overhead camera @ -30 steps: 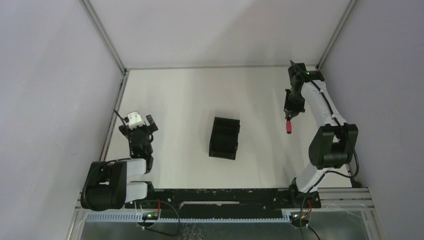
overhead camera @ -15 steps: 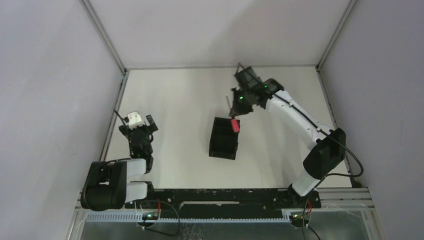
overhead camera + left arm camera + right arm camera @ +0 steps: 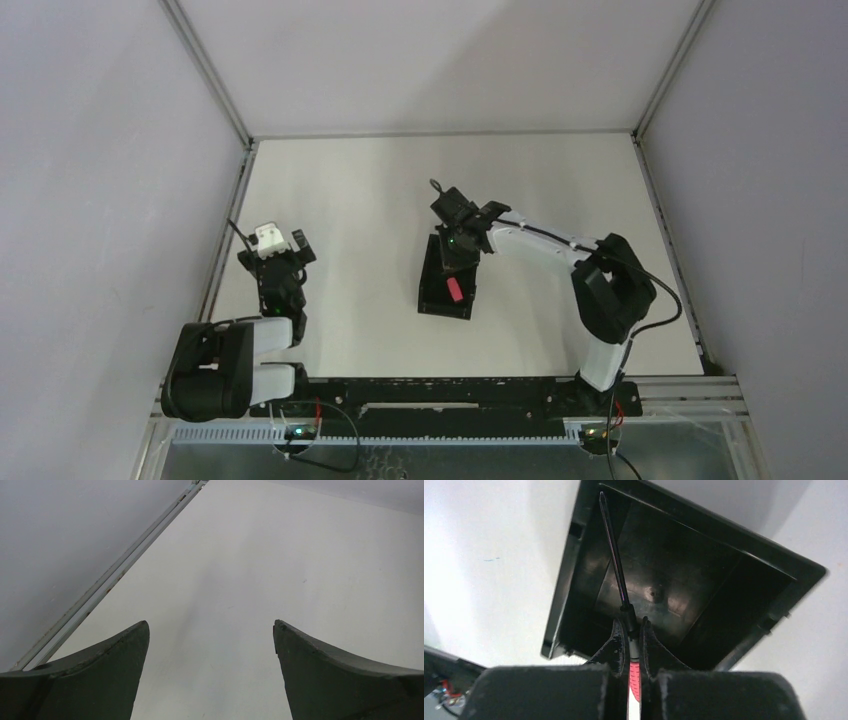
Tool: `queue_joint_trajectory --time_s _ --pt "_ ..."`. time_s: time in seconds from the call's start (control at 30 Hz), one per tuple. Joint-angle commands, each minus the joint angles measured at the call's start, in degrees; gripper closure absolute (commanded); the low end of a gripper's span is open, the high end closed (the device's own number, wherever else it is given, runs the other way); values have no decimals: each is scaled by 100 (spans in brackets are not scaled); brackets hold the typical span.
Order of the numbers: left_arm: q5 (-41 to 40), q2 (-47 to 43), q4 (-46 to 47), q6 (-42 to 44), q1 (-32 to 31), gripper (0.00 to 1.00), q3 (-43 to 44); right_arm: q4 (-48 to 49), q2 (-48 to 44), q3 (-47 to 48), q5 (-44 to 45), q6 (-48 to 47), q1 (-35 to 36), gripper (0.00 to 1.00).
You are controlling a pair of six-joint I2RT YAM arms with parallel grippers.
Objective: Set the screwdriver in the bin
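Note:
The black bin (image 3: 426,292) stands mid-table. My right gripper (image 3: 455,268) hangs over its far half, shut on the screwdriver (image 3: 454,289), whose red handle shows above the bin's dark inside. In the right wrist view the gripper (image 3: 630,622) pinches the screwdriver (image 3: 634,672) where the red handle meets the shaft. The thin dark shaft points down into the bin (image 3: 674,580), towards its left wall. My left gripper (image 3: 275,255) is open and empty at the table's left side, far from the bin. In the left wrist view it (image 3: 210,625) shows only bare table between its fingers.
White walls and a metal frame rail (image 3: 107,582) close in the table on the left, back and right. The arm bases and a black rail (image 3: 440,385) line the near edge.
My right arm has swung from the far right of the table leftward with the screwdriver and now holds it over the bin. The left arm has not moved.

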Motion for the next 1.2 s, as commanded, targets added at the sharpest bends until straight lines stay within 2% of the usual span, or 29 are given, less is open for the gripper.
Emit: queue_joint_trajectory --time_s 0.0,0.03,0.07,0.2,0.23,0.3,0.53,0.6,0.63,0.67,0.7,0.77,0.83,1.07,1.17 --pt "44 11 218 97 -17 2 266 518 250 -84 316 102 168 100" --pt "40 8 220 94 -17 2 267 530 287 -110 355 140 175 99" --pt "38 10 214 96 -17 2 269 541 291 -146 382 170 179 94" --pt "41 11 215 97 -17 2 268 454 190 -171 593 249 204 58" --pt "44 11 219 92 -17 2 268 440 115 -170 620 266 217 54" --pt "45 11 214 92 -16 2 265 437 -56 -167 610 294 230 50" --pt "45 10 213 96 -17 2 265 628 -1002 -159 448 369 254 49" --pt "45 11 218 96 -17 2 265 634 -1366 -156 553 298 208 45" --pt "44 11 220 97 -17 2 269 637 -1547 -157 615 213 167 34" --pt "41 11 215 94 -17 2 266 647 -1797 -171 758 47 135 6" --pt "40 15 218 92 -17 2 269 677 -2003 -245 990 -65 106 1" --pt "41 10 212 92 -17 2 267 1080 -2404 -620 1490 -364 52 0" --pt "40 11 214 94 -17 2 269 1710 -2825 -1199 1624 -814 -77 0" --pt "38 11 213 97 -17 2 267 4119 -4481 -3755 1160 -1276 -1642 0" --pt "44 17 217 93 -17 2 269 4670 -5141 -4706 1082 -1204 -2301 0"
